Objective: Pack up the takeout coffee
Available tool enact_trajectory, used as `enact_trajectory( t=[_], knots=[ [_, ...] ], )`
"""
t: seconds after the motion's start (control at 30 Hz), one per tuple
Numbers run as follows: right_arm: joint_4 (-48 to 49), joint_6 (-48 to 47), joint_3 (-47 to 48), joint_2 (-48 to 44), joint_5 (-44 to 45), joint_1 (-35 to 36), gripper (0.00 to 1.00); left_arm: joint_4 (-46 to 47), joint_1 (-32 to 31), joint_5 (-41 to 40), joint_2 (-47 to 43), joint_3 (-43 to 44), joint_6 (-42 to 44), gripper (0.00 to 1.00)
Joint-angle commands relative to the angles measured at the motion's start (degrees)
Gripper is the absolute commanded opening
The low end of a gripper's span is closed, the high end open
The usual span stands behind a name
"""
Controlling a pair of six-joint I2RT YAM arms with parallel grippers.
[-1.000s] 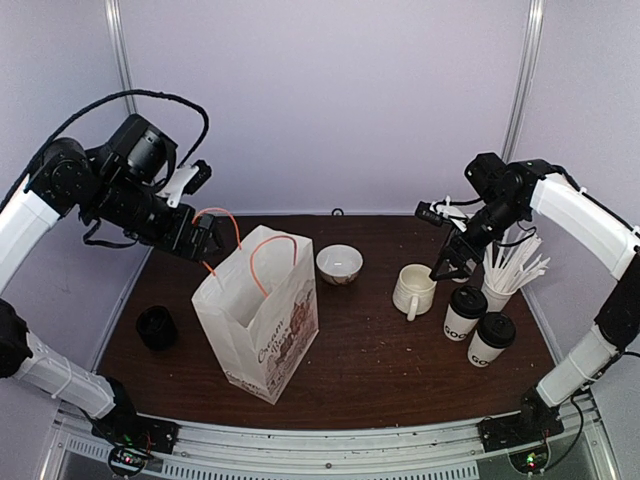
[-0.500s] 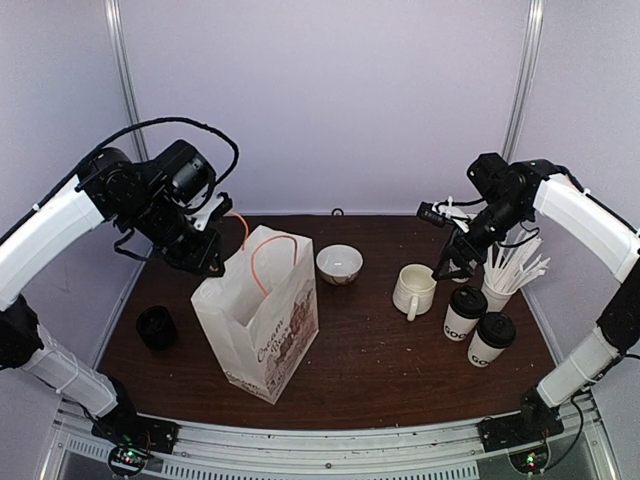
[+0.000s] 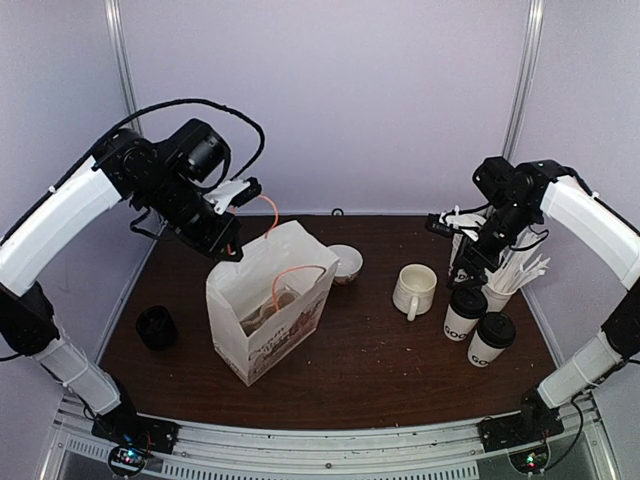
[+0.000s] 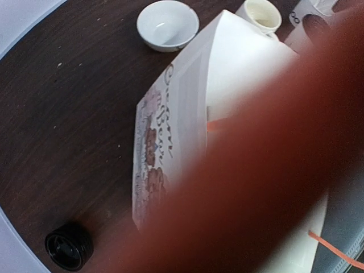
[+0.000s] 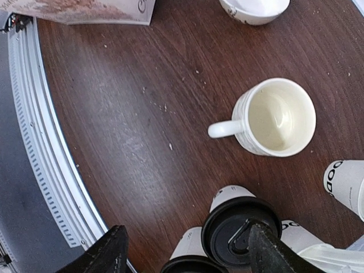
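Looking down the right wrist view, I see the right gripper (image 5: pixel 187 227) spread wide and empty. The far takeout coffee cup (image 5: pixel 242 224) stands upright right below it, beside its twin (image 5: pixel 190 264). The left arm is well away at the paper bag (image 3: pixel 268 310).

**Dark wooden table, eight things on it**

The brown table (image 3: pixel 370 370) is scuffed and speckled with pale crumbs. A printed white paper bag (image 3: pixel 265 320) leans left of centre, mouth open. Just behind it sits a white bowl (image 3: pixel 345 262), partly hidden by the bag. A handled mug (image 3: pixel 413 290) stands right of centre. Further right, the far takeout cup (image 3: pixel 464 313) and the near takeout cup (image 3: pixel 490 338) stand just beside each other, both black-lidded, with a white cup of stirrers (image 3: pixel 498 296) behind them. A small black round pot (image 3: pixel 157 327) sits alone near the left edge
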Motion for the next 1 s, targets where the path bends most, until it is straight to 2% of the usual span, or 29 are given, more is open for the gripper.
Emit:
enact_trajectory(
  t=[0.0,0.13,0.2,0.57,0.97],
  knots=[
    [-5.05,-4.44,-1.71,-1.57,10.41,-0.04,0.78,-0.77,1.00,9.42,2.69,5.33,10.84,0.00],
    [-3.46,-4.68,-5.14,-2.24,17.38,0.03,0.90,-2.00,1.21,16.10,5.44,8.18,14.48,0.00],
    [-2.31,-4.10,-6.01,-1.54,20.02,0.03,0.92,-1.34,1.24,18.79,6.05,8.20,16.06,0.00],
    [-0.10,-1.18,-5.02,4.82,26.47,0.03,0.90,-0.92,1.24,27.84,10.07,8.37,21.77,0.00],
    [2.44,-0.76,-4.58,8.90,26.66,-0.29,0.87,-1.03,1.24,24.48,15.49,11.44,26.45,0.00]
  ],
)
